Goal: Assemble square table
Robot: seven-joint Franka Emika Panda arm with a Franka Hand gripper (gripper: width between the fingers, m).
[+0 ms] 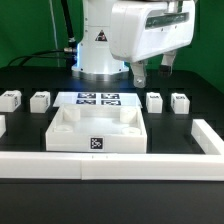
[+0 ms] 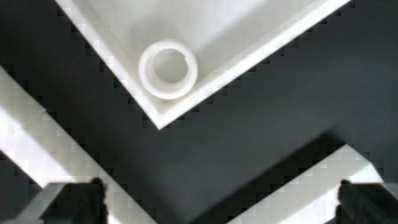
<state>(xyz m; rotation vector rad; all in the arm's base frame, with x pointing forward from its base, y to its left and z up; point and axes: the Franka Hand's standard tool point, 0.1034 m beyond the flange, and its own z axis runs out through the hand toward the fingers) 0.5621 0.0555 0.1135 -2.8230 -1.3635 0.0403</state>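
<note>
Over the desk (image 1: 30,80), toward the exterior view's right, the claw (image 1: 152,70) hangs spread wide and empty. The wrist view shows a corner socket (image 2: 169,70) of the square tabletop (image 1: 97,128), which lies mid-desk near the front edge. Four short legs (image 1: 155,100) flank the marker board (image 1: 98,99) behind it.

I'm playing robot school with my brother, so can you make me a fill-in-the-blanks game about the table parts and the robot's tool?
1. In the exterior view, the number of short white legs in a row is ___.
2. The tool holds nothing, and its jaws are ___.
3. In the wrist view, the corner of the tabletop has a round ___ where a leg could go.

Missing words: four; open; socket.
</note>
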